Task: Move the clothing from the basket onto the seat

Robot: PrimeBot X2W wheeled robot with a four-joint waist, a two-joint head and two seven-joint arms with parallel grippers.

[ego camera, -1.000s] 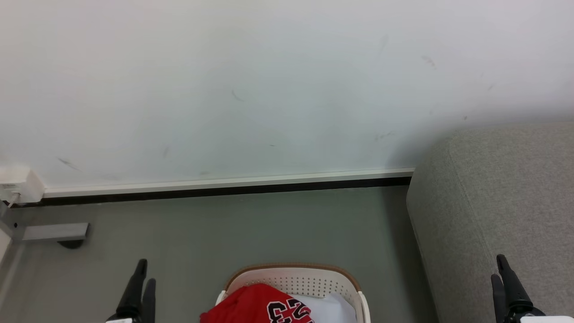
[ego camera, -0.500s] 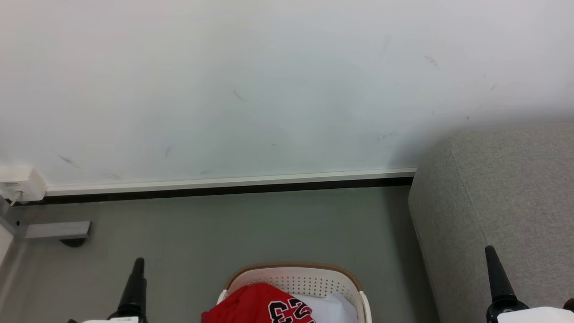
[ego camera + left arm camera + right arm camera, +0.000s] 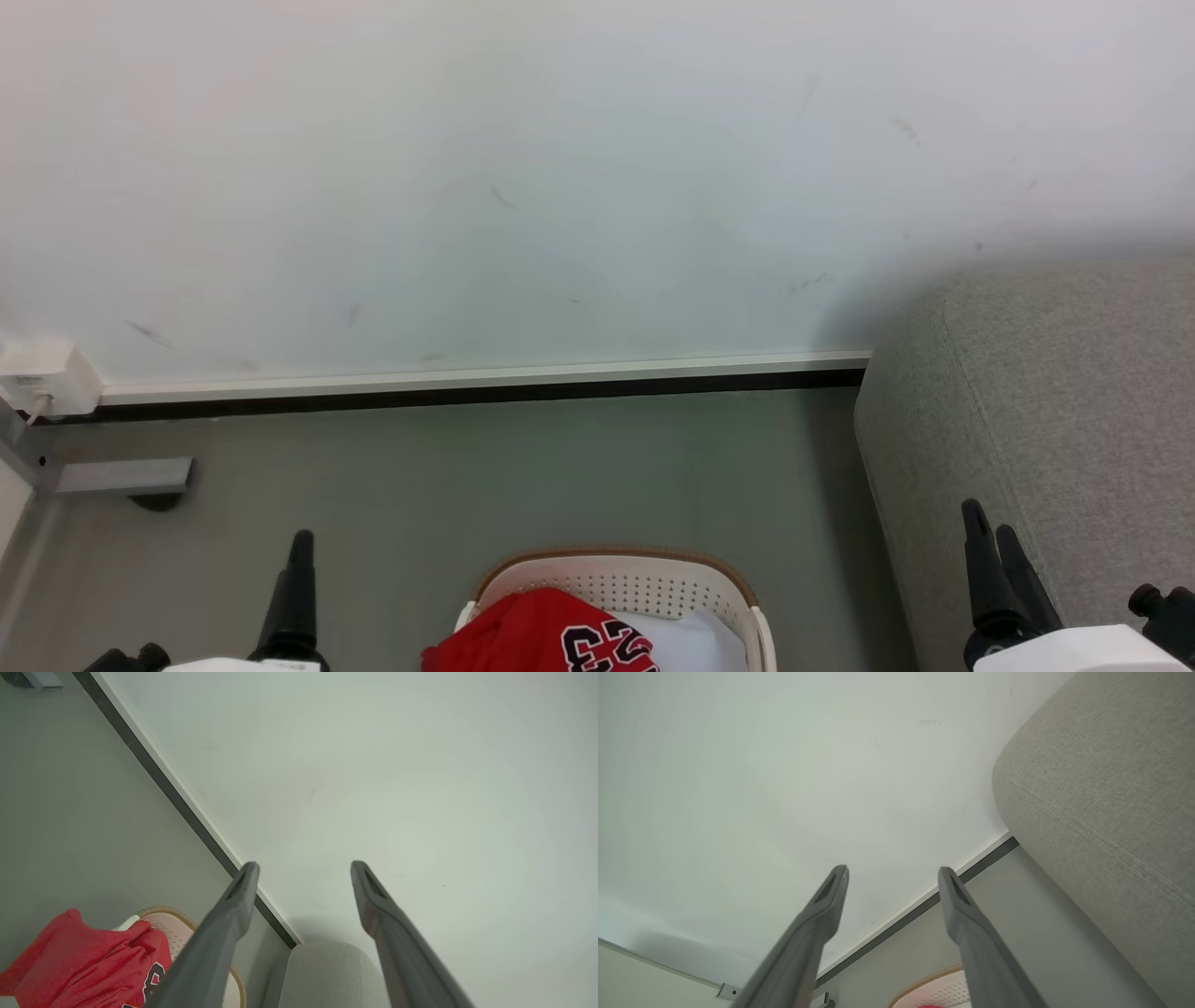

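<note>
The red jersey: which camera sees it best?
The head view: the red jersey lies in the basket with its number readable, though cropped at the bottom. The left wrist view shows it bunched, its number mostly behind a finger of the left gripper. The right wrist view catches a red sliver.

even, soft light; sharp frames; wrist views bend edges.

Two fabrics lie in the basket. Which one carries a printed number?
The red jersey, on the left in the basket: it bears a black-and-white number. The white cloth beside it is plain.
</note>
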